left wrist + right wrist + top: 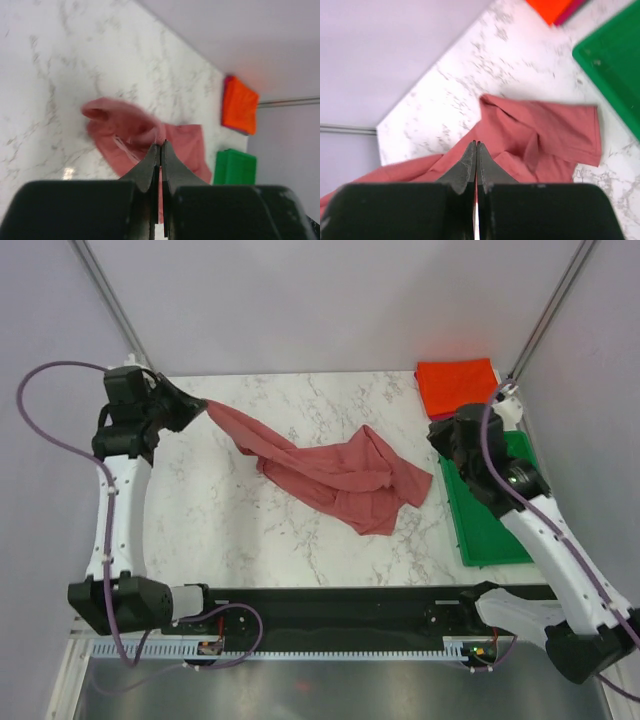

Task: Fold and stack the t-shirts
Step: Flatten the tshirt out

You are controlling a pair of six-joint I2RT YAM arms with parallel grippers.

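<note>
Marble table (250, 530): left jaws clamped on rose t-shirt (340, 475) end; right jaws closed, holding nothing.

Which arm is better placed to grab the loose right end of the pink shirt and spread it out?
Right, probably. The right gripper hangs shut, apparently empty, near the bunched end of the rose-red shirt, while the left gripper is clamped on the opposite corner.

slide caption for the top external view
left tool grips one end of the crumpled rose-red t-shirt; folded orange t-shirt sits far right
</note>
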